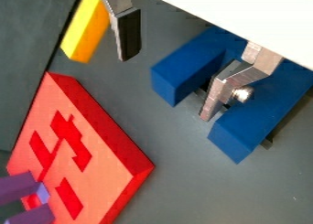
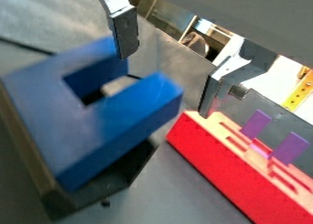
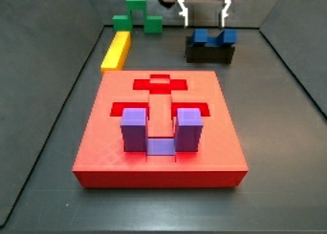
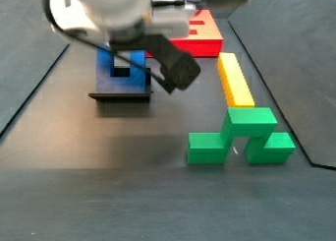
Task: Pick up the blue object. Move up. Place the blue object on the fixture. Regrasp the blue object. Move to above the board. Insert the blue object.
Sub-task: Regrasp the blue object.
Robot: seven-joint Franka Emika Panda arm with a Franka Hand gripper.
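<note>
The dark blue U-shaped object point(image 3: 212, 36) rests on the dark fixture point(image 3: 211, 54) at the back right, prongs up. It also shows in the other side view point(image 4: 125, 66) on the fixture point(image 4: 122, 94). My gripper point(image 3: 205, 13) hangs just above it, open and empty. In both wrist views the blue object point(image 1: 232, 95) point(image 2: 98, 109) lies below the spread fingers point(image 1: 126, 31) point(image 2: 126, 31), and nothing is between the pads. The red board point(image 3: 160, 133) with its cross-shaped slot lies in front, also in a wrist view point(image 1: 73, 154).
A purple U-shaped block point(image 3: 160, 131) stands in the board. A yellow bar point(image 3: 118, 50) lies behind the board's far left corner. A green block point(image 3: 138, 16) sits at the back left, also in a side view point(image 4: 239, 137). Dark walls ring the floor.
</note>
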